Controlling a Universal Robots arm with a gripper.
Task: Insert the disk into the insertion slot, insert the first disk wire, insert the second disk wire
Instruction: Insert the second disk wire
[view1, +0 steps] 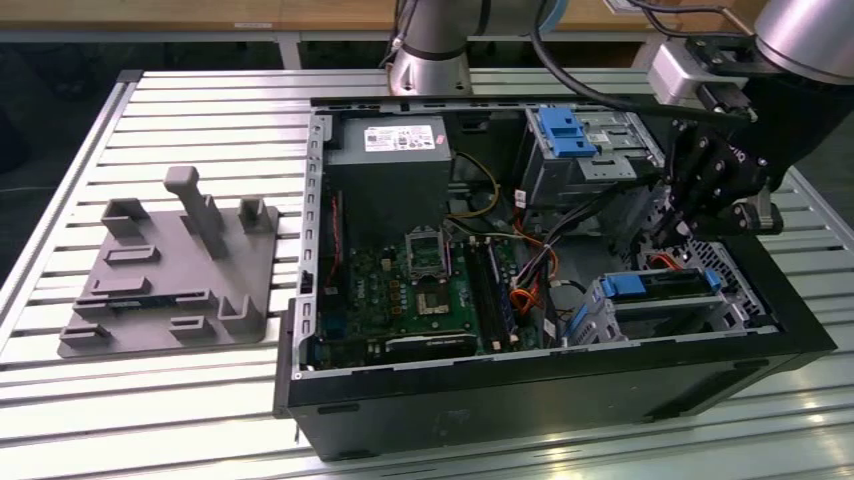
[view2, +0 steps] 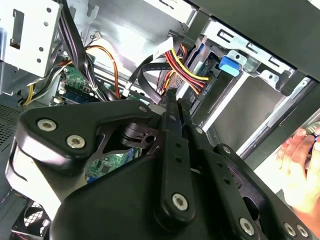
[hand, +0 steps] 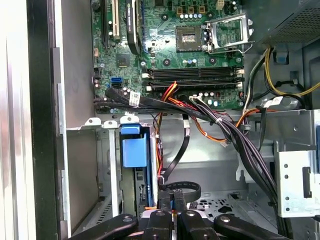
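Jaws (hand: 172, 196) pressed together, empty, just beside the disk (hand: 134, 150) seated in the insertion slot (hand: 102, 125)

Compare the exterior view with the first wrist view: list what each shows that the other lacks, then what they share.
Exterior view alone: the grey holder with upright pegs on the slatted table outside the computer case, and the taller cage with a blue latch.

First wrist view alone: a close look at the blue handle of the disk in the slot, and a black wire looping by the gripper, jaws shut.

Shared: the green circuit board, the bundled wires, the disk and the gripper.
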